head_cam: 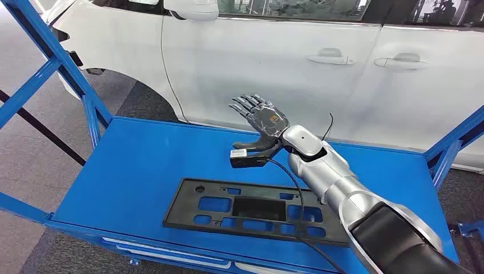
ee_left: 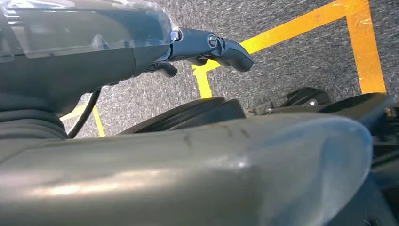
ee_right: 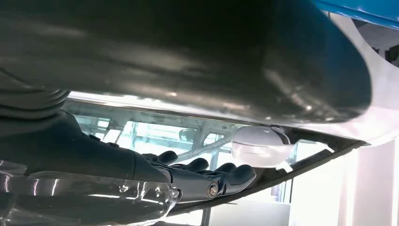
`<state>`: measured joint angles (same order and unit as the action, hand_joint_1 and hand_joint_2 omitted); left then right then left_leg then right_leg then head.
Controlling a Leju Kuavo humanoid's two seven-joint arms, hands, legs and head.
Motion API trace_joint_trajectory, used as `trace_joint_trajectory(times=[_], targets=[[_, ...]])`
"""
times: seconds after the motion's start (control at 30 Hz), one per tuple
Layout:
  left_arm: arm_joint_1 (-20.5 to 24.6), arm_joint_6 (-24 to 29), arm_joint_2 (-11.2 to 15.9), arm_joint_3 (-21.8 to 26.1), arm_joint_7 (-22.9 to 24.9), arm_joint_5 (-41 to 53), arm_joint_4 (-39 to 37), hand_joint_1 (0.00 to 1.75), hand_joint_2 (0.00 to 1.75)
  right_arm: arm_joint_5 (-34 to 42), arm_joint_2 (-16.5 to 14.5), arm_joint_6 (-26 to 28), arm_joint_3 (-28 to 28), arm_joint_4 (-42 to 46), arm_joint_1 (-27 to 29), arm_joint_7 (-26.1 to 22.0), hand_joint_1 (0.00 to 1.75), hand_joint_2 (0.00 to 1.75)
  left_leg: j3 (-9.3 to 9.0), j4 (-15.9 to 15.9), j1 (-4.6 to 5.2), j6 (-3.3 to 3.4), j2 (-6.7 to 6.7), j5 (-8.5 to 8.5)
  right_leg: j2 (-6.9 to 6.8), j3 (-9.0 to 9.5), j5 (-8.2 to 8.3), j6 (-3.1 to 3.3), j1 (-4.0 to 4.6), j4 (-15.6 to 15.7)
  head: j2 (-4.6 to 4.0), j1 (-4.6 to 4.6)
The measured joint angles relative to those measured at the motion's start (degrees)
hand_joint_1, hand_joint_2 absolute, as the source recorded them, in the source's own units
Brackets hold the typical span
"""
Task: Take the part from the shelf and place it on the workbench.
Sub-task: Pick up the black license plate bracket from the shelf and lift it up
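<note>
Blue fills the lower half of the head view: a flat workbench (head_cam: pixel 137 171) framed by blue posts (head_cam: pixel 54 54), one slanting up at the upper left and another at the right edge. Behind it stands a white car (head_cam: pixel 274 63), its two door handles in the upper right and its wheel arch dipping toward the bench's far left corner. Grey carpet (head_cam: pixel 34 148) shows to the left of the bench.

On the bench, low and centre in the frame, lies the part (head_cam: pixel 251 210), a long black panel with rectangular cut-outs, flat on the blue top with its near edge close to the front lip. Bare blue surface stretches to its left and behind it, up to the far edge by the car.

Above the panel, at mid-frame, hangs the right hand (head_cam: pixel 259 117), apart from the part, fingers stretched out and spread toward the car door, holding nothing. Its silver arm (head_cam: pixel 342 188) comes in from the lower right corner and crosses over the panel's right end, and a thin black cable (head_cam: pixel 297 194) trails over the part.

From the right wrist, the same fingers (ee_right: pixel 211 175) lie straight and loose against the car's windows and mirror.

At the left wrist, the left hand (ee_left: pixel 141 47) points down at grey carpet crossed by yellow tape lines (ee_left: pixel 367 47); its dark fingers (ee_left: pixel 230 49) hold nothing I can see, but whether they are curled or loose I cannot tell.
</note>
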<state>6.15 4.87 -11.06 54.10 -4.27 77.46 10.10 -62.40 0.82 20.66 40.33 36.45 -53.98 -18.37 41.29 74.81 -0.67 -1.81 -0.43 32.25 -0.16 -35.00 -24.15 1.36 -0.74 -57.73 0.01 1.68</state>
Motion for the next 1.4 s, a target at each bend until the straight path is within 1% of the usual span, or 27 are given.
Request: trace_joint_trajectory(times=[0.07, 0.1, 0.17, 0.2, 0.3, 0.33, 0.37, 0.47, 0.5, 0.53, 0.57, 0.6, 0.67, 0.7, 0.8, 0.83, 0.87, 0.97, 1.0, 1.03, 1.07, 1.17, 1.2, 1.27, 1.33, 1.37, 1.4], targets=[[-0.03, 0.00, 0.02, 0.07, -0.04, 0.01, 0.00, 0.00, 0.00, -0.03, 0.08, -0.02, -0.02, 0.59, 0.11, 0.01, 0.00, 0.00, -2.23, -4.00, 0.00, 0.14, 0.01, -2.07, 0.02, 0.00, 0.02, -0.03, 0.00, -0.10, -0.01, 0.00], [-0.03, 0.00, 0.03, 0.13, -0.08, 0.02, 0.00, 0.00, 0.00, -0.05, 0.15, -0.04, -0.04, 1.17, 0.19, 0.01, 0.00, 0.00, -4.52, -8.20, 0.01, 0.35, 0.02, -3.94, 0.04, 0.00, 0.03, -0.09, 0.01, -0.20, -0.01, 0.00], [0.06, 0.00, 0.04, 0.20, -0.15, 0.03, 0.00, 0.00, 0.00, -0.10, 0.33, -0.04, -0.11, 2.14, 0.20, 0.03, 0.00, 0.00, -8.23, -15.20, 0.21, 0.89, 0.03, -6.13, 0.10, -0.18, 0.14, -0.47, 0.21, -0.42, -0.01, 0.00], [0.10, -0.01, 0.04, 0.21, -0.18, 0.04, 0.00, 0.00, 0.00, -0.15, 0.40, -0.03, -0.14, 2.48, 0.24, 0.05, 0.00, 0.00, -8.95, -16.74, 0.33, 1.17, 0.01, -6.40, 0.13, -0.30, 0.26, -0.77, 0.28, -0.44, -0.01, 0.00], [0.05, -0.02, 0.05, 0.22, -0.21, 0.12, 0.00, 0.00, 0.00, -0.33, 0.64, 0.01, -0.20, 3.17, 0.50, 0.06, 0.00, 0.00, -8.81, -17.37, 0.29, 2.11, 0.02, -6.98, 0.19, -0.55, 0.54, -1.77, 0.28, -0.36, -0.01, 0.00], [0.05, -0.03, 0.05, 0.22, -0.21, 0.16, 0.00, 0.00, 0.00, -0.36, 0.78, 0.03, -0.24, 3.37, 0.56, 0.06, 0.00, 0.00, -8.71, -17.63, 0.17, 2.50, 0.08, -7.35, 0.19, -0.89, -0.21, -2.04, 0.24, -1.08, -0.01, -0.01], [0.09, -0.04, 0.04, 0.22, -0.22, 0.20, 0.00, 0.00, 0.00, -0.39, 0.98, 0.04, -0.31, 3.52, 0.61, 0.07, 0.00, 0.00, -8.54, -17.90, 0.04, 2.87, 0.14, -7.73, 0.21, -1.68, -1.69, -2.26, 0.21, -2.91, -0.01, -0.01], [0.09, -0.08, 0.04, 0.23, -0.23, 0.22, 0.00, 0.00, 0.00, -0.42, 1.45, 0.03, -0.45, 3.73, 1.22, 0.11, 0.00, 0.00, -7.58, -17.93, 0.08, 3.32, 0.23, -8.45, 0.20, -5.89, -7.76, -2.75, -0.02, -13.41, -0.01, -0.01], [0.05, -0.08, 0.04, 0.23, -0.23, 0.22, 0.00, 0.00, 0.00, -0.42, 1.55, 0.02, -0.45, 3.76, 1.56, 0.12, 0.00, 0.00, -7.24, -17.85, 0.09, 3.30, 0.22, -8.65, 0.19, -6.63, -8.55, -2.87, -0.09, -15.71, -0.01, -0.01], [0.02, -0.09, 0.04, 0.24, -0.23, 0.22, 0.00, 0.00, 0.00, -0.43, 1.64, 0.02, -0.46, 3.81, 1.83, 0.12, 0.00, 0.00, -6.91, -17.72, 0.09, 3.23, 0.21, -8.82, 0.18, -6.32, -8.27, -2.93, -0.16, -15.93, -0.01, -0.01], [-0.01, -0.10, 0.04, 0.24, -0.23, 0.22, 0.00, 0.00, 0.00, -0.43, 1.71, 0.02, -0.48, 3.89, 1.98, 0.13, 0.00, 0.00, -6.62, -17.54, 0.08, 3.12, 0.18, -8.94, 0.17, -4.82, -7.05, -2.92, -0.24, -13.80, -0.01, -0.01], [-0.02, -0.12, 0.04, 0.24, -0.23, 0.23, 0.00, 0.00, 0.00, -0.44, 1.75, 0.02, -0.52, 4.01, 2.01, 0.14, 0.00, 0.00, -6.38, -17.30, 0.07, 2.99, 0.16, -9.02, 0.16, -2.45, -5.36, -2.85, -0.32, -9.97, -0.01, 0.00], [-0.02, -0.17, 0.04, 0.24, -0.26, 0.24, 0.00, 0.00, 0.00, -0.44, 1.85, 0.03, -0.63, 4.34, 1.95, 0.20, 0.00, 0.00, -5.89, -16.81, 0.24, 2.49, 0.13, -9.14, 0.21, 1.44, -3.32, -2.51, -0.23, -3.01, -0.01, -0.01], [0.00, -0.19, 0.04, 0.24, -0.28, 0.24, 0.00, 0.00, 0.00, -0.45, 1.91, 0.04, -0.68, 4.48, 1.98, 0.25, 0.00, 0.00, -5.71, -16.67, 0.32, 2.16, 0.13, -9.24, 0.26, 2.20, -2.97, -2.26, -0.11, -1.36, -0.01, -0.01], [-0.04, -0.21, 0.04, 0.24, -0.32, 0.24, 0.00, 0.00, 0.00, -0.50, 2.08, 0.04, -0.70, 4.64, 2.14, 0.33, 0.00, 0.00, -5.35, -16.79, 0.34, 1.03, 0.13, -9.69, 0.30, 1.86, -2.29, -1.16, 0.03, -0.73, -0.01, -0.01], [-0.07, -0.22, 0.04, 0.24, -0.32, 0.24, 0.00, 0.00, 0.00, -0.50, 2.12, 0.04, -0.70, 4.69, 2.14, 0.33, 0.00, 0.00, -5.05, -16.28, 0.27, 0.70, 0.14, -9.12, 0.24, 1.72, -1.94, -0.71, -0.05, -0.54, -0.01, -0.01], [-0.08, -0.22, 0.04, 0.24, -0.32, 0.24, 0.00, 0.00, 0.00, -0.50, 2.13, 0.04, -0.70, 4.76, 2.13, 0.34, 0.00, 0.00, -4.41, -14.77, 0.20, 0.40, 0.14, -7.82, 0.16, 1.53, -1.57, -0.29, -0.16, -0.34, -0.01, -0.01], [-0.12, -0.22, 0.04, 0.24, -0.32, 0.24, 0.00, 0.00, 0.00, -0.50, 2.13, 0.04, -0.70, 4.94, 2.25, 0.34, 0.00, 0.00, -0.51, -4.14, 0.01, -0.25, 0.16, -1.25, 0.03, 0.54, -0.71, 0.31, 0.04, -0.25, -0.01, 0.00], [-0.14, -0.23, 0.04, 0.24, -0.32, 0.26, 0.00, 0.00, 0.00, -0.51, 2.13, 0.04, -0.70, 4.94, 2.38, 0.34, 0.00, 0.00, 0.38, -1.22, -0.01, -0.32, 0.16, 0.02, 0.02, 0.18, -0.46, 0.35, 0.16, -0.28, -0.01, 0.00], [-0.15, -0.26, 0.05, 0.24, -0.32, 0.29, 0.00, 0.00, 0.00, -0.54, 2.14, 0.04, -0.70, 4.94, 2.51, 0.36, 0.00, 0.00, 0.28, -0.31, 0.00, -0.27, 0.16, 0.20, 0.02, -0.12, -0.24, 0.37, 0.28, -0.32, -0.01, 0.00], [-0.15, -0.31, 0.05, 0.24, -0.32, 0.33, 0.00, 0.00, 0.00, -0.67, 2.15, 0.07, -0.70, 4.95, 2.61, 0.46, 0.00, 0.00, -0.99, -1.73, 0.02, -0.09, 0.16, -0.65, 0.04, -0.35, -0.05, 0.35, 0.39, -0.35, -0.01, 0.00], [0.00, -0.51, 0.09, 0.24, -0.32, 0.39, 0.00, 0.00, 0.00, -1.88, 2.26, 0.47, -0.70, 5.34, 2.57, 1.15, 0.00, 0.00, -8.23, -13.52, 0.41, 1.23, 0.16, -4.69, 0.09, -0.67, 0.41, 0.06, 0.73, -0.44, -0.01, 0.00], [0.08, -0.55, 0.10, 0.24, -0.32, 0.42, 0.00, 0.00, 0.00, -2.33, 2.33, 0.61, -0.70, 5.58, 2.47, 1.32, 0.00, 0.00, -9.62, -16.05, 0.59, 1.65, 0.16, -5.24, 0.09, -0.80, 0.59, -0.18, 0.80, -0.46, -0.01, 0.00], [0.13, -0.62, 0.11, 0.24, -0.32, 0.45, 0.00, 0.00, 0.00, -2.89, 2.53, 0.57, -0.70, 6.30, 2.33, 1.40, 0.00, 0.00, -10.03, -17.28, 0.85, 2.23, 0.13, -5.54, 0.09, -1.07, 1.08, -0.82, 0.82, -0.38, -0.01, 0.00], [0.06, -0.69, 0.06, 0.24, -0.32, 0.45, 0.00, 0.00, 0.00, -3.15, 3.03, 0.03, -0.71, 7.57, 2.12, 1.39, 0.00, 0.00, -9.92, -17.96, 0.59, 2.81, 0.23, -6.49, 0.13, -1.38, 0.93, -1.52, 0.74, -0.54, -0.01, -0.01], [0.05, -0.71, 0.03, 0.24, -0.34, 0.45, 0.00, 0.00, 0.00, -3.23, 3.40, -0.32, -0.72, 8.29, 1.89, 1.37, 0.00, 0.00, -9.82, -18.39, 0.46, 3.13, 0.32, -7.03, 0.17, -1.86, -0.09, -1.81, 0.69, -1.58, -0.01, -0.01], [0.08, -0.72, 0.01, 0.24, -0.37, 0.44, 0.00, 0.00, 0.00, -3.28, 3.82, -0.68, -0.72, 8.97, 1.64, 1.36, 0.00, 0.00, -9.61, -18.74, 0.31, 3.35, 0.40, -7.52, 0.21, -2.77, -1.82, -2.06, 0.62, -3.78, -0.01, -0.01]])
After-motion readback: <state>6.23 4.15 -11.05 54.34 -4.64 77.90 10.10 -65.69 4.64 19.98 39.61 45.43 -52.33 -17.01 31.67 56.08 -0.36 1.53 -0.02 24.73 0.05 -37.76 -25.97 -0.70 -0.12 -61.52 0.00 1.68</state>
